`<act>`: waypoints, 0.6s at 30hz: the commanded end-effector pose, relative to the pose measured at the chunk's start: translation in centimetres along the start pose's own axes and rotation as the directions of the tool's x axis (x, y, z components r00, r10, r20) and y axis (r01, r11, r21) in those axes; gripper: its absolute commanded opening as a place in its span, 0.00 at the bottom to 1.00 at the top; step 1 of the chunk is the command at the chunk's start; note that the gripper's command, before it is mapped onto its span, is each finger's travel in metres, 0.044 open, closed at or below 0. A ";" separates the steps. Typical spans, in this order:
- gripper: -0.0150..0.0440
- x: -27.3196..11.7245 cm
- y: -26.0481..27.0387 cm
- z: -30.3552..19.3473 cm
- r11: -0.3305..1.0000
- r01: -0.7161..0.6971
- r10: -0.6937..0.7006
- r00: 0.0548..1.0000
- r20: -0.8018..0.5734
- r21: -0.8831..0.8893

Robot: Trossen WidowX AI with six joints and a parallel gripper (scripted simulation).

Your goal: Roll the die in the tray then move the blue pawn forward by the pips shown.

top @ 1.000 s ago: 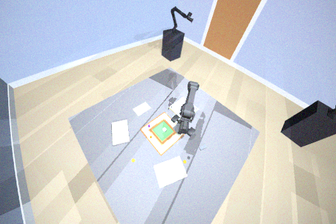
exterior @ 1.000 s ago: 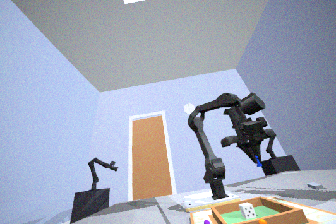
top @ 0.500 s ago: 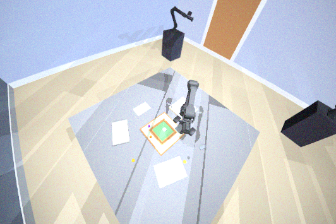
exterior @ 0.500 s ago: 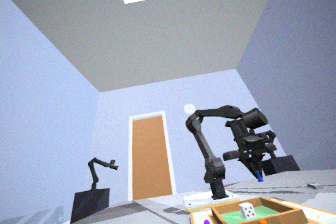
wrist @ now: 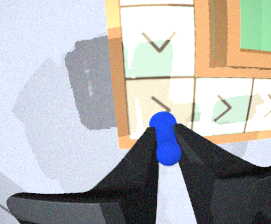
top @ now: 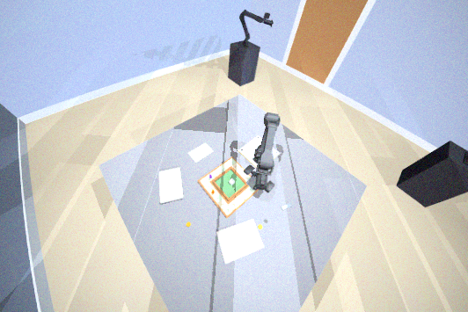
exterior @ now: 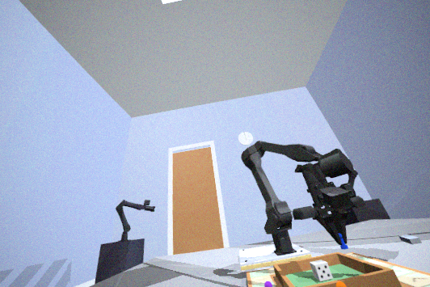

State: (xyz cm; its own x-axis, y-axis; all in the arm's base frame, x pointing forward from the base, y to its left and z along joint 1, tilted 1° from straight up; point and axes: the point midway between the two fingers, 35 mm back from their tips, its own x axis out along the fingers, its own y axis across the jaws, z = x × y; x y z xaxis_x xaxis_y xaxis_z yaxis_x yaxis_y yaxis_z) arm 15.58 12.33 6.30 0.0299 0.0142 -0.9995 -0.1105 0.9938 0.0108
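My gripper (wrist: 164,132) (exterior: 342,238) is shut on the blue pawn (wrist: 164,145) (exterior: 343,243). It holds the pawn near the outer edge of a corner cell of the board (wrist: 136,60) (top: 228,210); the gap below the pawn is hard to judge. Arrows show on the cells, pointing right along the near row. The white die (exterior: 321,270) (top: 231,181) lies in the wooden tray (exterior: 380,274) on its green floor. A side face shows five pips; its top is too unclear to read. A purple pawn (top: 210,176) (exterior: 268,284) and an orange pawn (top: 213,192) (exterior: 341,284) stand on the board.
White flat panels (top: 171,185) (top: 241,241) (top: 201,152) lie around the board. Two yellow pieces (top: 188,224) (top: 259,227), a small grey piece (top: 266,221) and a pale block (top: 285,206) (exterior: 410,239) lie on the table. The tray walls rise inside the track.
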 end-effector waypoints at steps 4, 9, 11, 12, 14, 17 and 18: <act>0.25 0.8 0.0 0.0 1.000 0.003 -0.003 1.000 0.001 0.003; 0.25 1.5 0.0 0.1 1.000 0.003 -0.003 1.000 0.001 0.003; 0.25 1.9 0.0 0.0 1.000 0.003 -0.003 1.000 0.001 0.003; 0.25 2.0 0.0 0.0 1.000 0.003 -0.003 1.000 0.001 0.003; 0.25 2.1 0.0 0.0 1.000 0.003 -0.003 1.000 0.001 0.003; 0.39 1.6 0.0 0.1 1.000 -0.002 0.002 1.000 0.004 0.000; 0.43 1.6 0.0 0.1 1.000 -0.002 0.002 1.000 0.004 0.000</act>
State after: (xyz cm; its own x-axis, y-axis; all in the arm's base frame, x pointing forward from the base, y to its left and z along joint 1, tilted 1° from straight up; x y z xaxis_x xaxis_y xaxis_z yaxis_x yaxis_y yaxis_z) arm 15.67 12.40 4.64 0.0325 0.0162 -0.9993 -0.1101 0.9938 0.0125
